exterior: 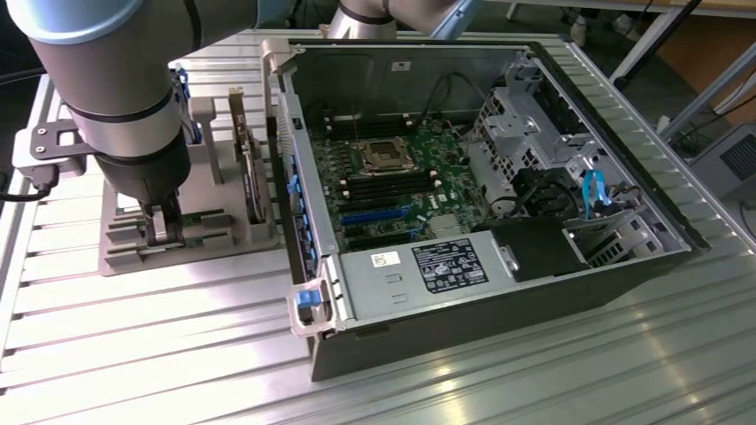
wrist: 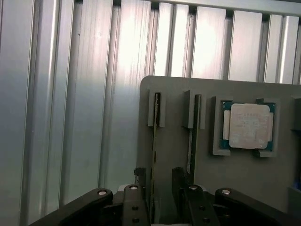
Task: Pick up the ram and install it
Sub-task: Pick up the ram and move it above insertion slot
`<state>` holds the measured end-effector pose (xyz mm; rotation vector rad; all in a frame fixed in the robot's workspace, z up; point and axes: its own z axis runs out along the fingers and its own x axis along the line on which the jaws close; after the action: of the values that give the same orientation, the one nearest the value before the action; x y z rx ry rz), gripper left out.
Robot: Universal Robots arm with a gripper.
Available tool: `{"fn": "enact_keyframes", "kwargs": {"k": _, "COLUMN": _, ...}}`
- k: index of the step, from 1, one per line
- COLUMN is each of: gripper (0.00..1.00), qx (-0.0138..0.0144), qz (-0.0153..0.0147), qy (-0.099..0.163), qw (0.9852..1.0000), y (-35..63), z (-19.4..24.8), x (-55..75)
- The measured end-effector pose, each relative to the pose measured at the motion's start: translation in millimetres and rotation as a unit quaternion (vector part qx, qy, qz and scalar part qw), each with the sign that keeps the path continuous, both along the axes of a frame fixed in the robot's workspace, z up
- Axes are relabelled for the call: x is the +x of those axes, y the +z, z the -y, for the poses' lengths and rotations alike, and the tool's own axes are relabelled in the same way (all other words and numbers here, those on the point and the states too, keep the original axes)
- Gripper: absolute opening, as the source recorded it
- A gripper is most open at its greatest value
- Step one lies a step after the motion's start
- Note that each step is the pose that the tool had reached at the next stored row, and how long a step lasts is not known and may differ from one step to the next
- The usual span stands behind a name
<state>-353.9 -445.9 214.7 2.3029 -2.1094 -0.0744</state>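
1. Ribbed aluminium table (exterior: pixel 142 354) in the exterior view carries an open computer case (exterior: pixel 473 332), motherboard (exterior: pixel 402 177) exposed, and a grey fixture (exterior: pixel 130 252) toward that view's left.
2. The arm (exterior: pixel 119 88) hangs over the fixture, its gripper (exterior: pixel 163 228) low among the holders; a dark card (exterior: pixel 248 168) stands upright just beside.
3. Wrist view: the ram (wrist: pixel 154 141) stands on its long edge in a fixture slot, long axis parallel to the table's ribs, pointing away from the gripper.
4. The black fingers (wrist: pixel 179 181) are spread, one each side of the ram's near end; whether either touches it cannot be told.
5. A second stick (wrist: pixel 192 136) stands parallel in the neighbouring slot; a square silver processor (wrist: pixel 248 125) lies flat beyond it.
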Motion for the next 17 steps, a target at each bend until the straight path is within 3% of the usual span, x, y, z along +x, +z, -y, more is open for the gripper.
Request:
{"fn": "enact_keyframes", "kwargs": {"k": 9, "gripper": 0.36, "qx": 0.0000, "qz": -0.0001, "qy": 0.000, "qw": 1.0000, "y": -7.5, "z": 0.1, "x": -0.8}}
{"fn": "enact_keyframes", "kwargs": {"k": 17, "gripper": 0.35, "qx": 0.0000, "qz": 0.0000, "qy": 0.000, "qw": 1.0000, "y": -8.0, "z": 0.0, "x": -0.9}}
